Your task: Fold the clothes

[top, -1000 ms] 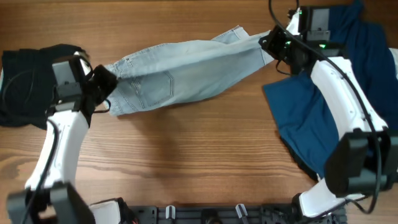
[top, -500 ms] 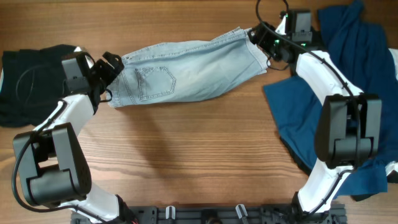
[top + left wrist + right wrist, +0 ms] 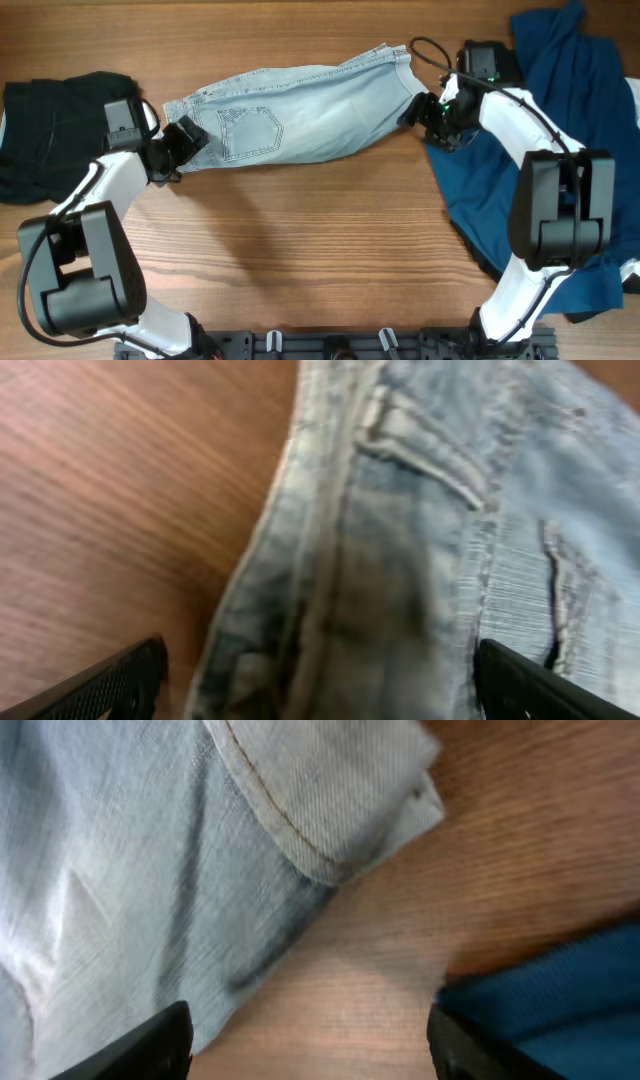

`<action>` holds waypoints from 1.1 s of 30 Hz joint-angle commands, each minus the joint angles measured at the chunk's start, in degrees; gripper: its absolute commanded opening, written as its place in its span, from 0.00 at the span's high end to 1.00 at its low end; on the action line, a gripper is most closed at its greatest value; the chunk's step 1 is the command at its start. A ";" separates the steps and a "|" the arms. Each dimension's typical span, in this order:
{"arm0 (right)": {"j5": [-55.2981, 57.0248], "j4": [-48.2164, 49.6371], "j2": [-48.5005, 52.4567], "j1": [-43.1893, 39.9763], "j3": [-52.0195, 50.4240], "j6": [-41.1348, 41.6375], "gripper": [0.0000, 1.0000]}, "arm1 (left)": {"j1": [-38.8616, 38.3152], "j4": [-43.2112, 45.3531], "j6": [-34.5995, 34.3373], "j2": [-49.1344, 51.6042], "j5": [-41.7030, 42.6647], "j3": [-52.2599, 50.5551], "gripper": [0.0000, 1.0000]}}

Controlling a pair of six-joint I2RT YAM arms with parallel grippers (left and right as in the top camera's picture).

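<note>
Broadly, a black garment [image 3: 45,130] lies heaped behind the left gripper [image 3: 318,660], back past its wrist. This gripper's fingers are spread wide and hold nothing. The waistband end of the denim shorts [image 3: 300,115] lies flat on the table [image 3: 300,260] directly beneath and ahead of them, and the back pocket [image 3: 245,130] sits a little further ahead.

From there the shorts run across to the right gripper [image 3: 308,1020], lying face down and fairly smooth. That gripper is also spread and empty. The stitched leg hem lies just ahead of its fingertips, with bare wood between them. A navy garment [image 3: 560,120] is bunched just beside and behind it.

The denim will likely feel soft but with some body. It looks heavier than the other pieces, not slippery, and able to keep a crease. The thick waistband and the doubled hem look like the firmest places to grip. Each gripper should probably pinch a corner through both layers, since a shallow grip on a single layer could let the fabric peel apart or sag in the middle.
</note>
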 commanded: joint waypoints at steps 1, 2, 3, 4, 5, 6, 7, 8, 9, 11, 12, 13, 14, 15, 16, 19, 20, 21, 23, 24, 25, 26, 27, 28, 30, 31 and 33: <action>0.37 3.13 0.42 0.94 -3.23 0.42 0.26 | -0.13 -0.31 1.14 -0.61 -3.15 0.04 0.00; 0.39 3.10 0.39 1.14 -3.23 -0.17 0.26 | -0.44 0.70 1.14 -0.28 -3.10 0.00 0.00; 0.33 3.10 0.37 1.18 -3.21 -0.44 0.26 | -0.96 2.12 1.14 0.13 -3.13 -0.17 0.00; 0.26 2.99 0.33 1.18 -3.21 -0.90 0.26 | -1.22 2.91 1.14 0.55 -3.10 -0.17 0.00; 0.11 2.58 0.28 1.18 -3.21 -1.16 0.26 | -1.68 3.78 1.14 1.49 -3.13 -0.17 0.00; -0.33 2.32 0.28 1.18 -3.21 -1.18 0.25 | -1.81 4.17 1.11 2.86 -3.15 -0.17 0.00; -0.28 2.16 0.28 1.18 -3.21 -1.16 0.25 | -1.79 4.44 1.11 3.93 -3.17 -0.17 0.00; -0.26 2.01 0.28 1.18 -3.21 -1.20 0.25 | -1.79 4.98 1.11 5.57 -3.19 -0.17 0.00; -0.26 1.99 0.28 1.18 -3.21 -1.20 0.25 | -1.79 5.70 1.14 7.21 -3.13 -0.17 0.00; -0.26 2.01 0.28 1.18 -3.21 -1.22 0.25 | -1.79 5.01 1.14 9.27 -3.10 -0.17 0.00; -0.26 2.03 0.28 1.18 -3.21 -1.22 0.24 | -1.79 4.50 1.16 9.46 -3.10 -0.17 0.03; -0.24 2.03 0.28 1.18 -3.21 -1.22 0.24 | -1.79 4.50 1.18 9.44 -3.10 -0.17 0.14; -0.24 2.03 0.28 1.18 -3.21 -1.22 0.24 | -1.79 4.50 1.18 9.44 -3.10 -0.15 0.22; -0.26 2.01 0.28 1.18 -3.21 -1.22 0.24 | -1.79 4.48 1.42 9.44 -3.13 -0.15 0.43; -0.26 1.97 0.28 1.18 -3.21 -1.22 0.24 | -1.79 4.70 1.40 9.44 -3.13 -0.15 0.51; -0.26 1.81 0.28 1.18 -3.21 -1.22 0.24 | -1.79 6.86 1.38 9.44 -3.10 -0.15 0.64; -0.26 1.57 0.28 1.18 -3.21 -1.22 0.24 | -1.79 6.82 1.38 9.44 -3.10 -0.15 0.72; -0.26 1.33 0.28 1.18 -3.21 -1.22 0.24 | -1.79 6.78 1.40 9.44 -3.13 -0.15 0.77; -0.26 0.98 0.28 1.18 -3.21 -1.22 0.23 | -1.68 7.10 1.42 9.44 -3.19 -0.15 0.96; -0.26 0.98 0.28 1.18 -3.21 -1.25 0.23 | -1.62 7.23 1.42 9.44 -3.23 -0.15 0.96; -0.26 0.96 0.28 1.18 -3.21 -1.25 0.24 | -1.57 7.21 1.40 9.44 -3.39 -0.15 0.96; -0.26 0.76 0.28 1.18 -3.21 -1.22 0.24 | -1.53 6.99 1.40 9.44 -3.34 -0.15 0.96; -0.26 0.63 0.28 1.18 -3.21 -1.29 0.23 | -1.53 6.27 1.40 9.18 -3.32 -0.15 0.96; -0.26 0.37 0.28 1.18 -3.21 -1.68 0.23 | -1.53 4.07 1.40 8.13 -3.32 -0.13 0.96; -0.24 0.04 0.28 1.18 -3.21 -1.97 0.23 | -1.05 -3.65 1.55 4.83 -4.26 -0.13 0.96; -0.26 -0.20 0.28 1.18 -3.21 -2.58 0.23 | -0.39 -6.82 1.55 3.02 -4.24 -0.13 0.96; -0.28 -1.07 -0.57 1.18 -3.15 -4.28 0.27 | 1.29 -4.39 1.53 1.84 -4.20 -0.13 0.09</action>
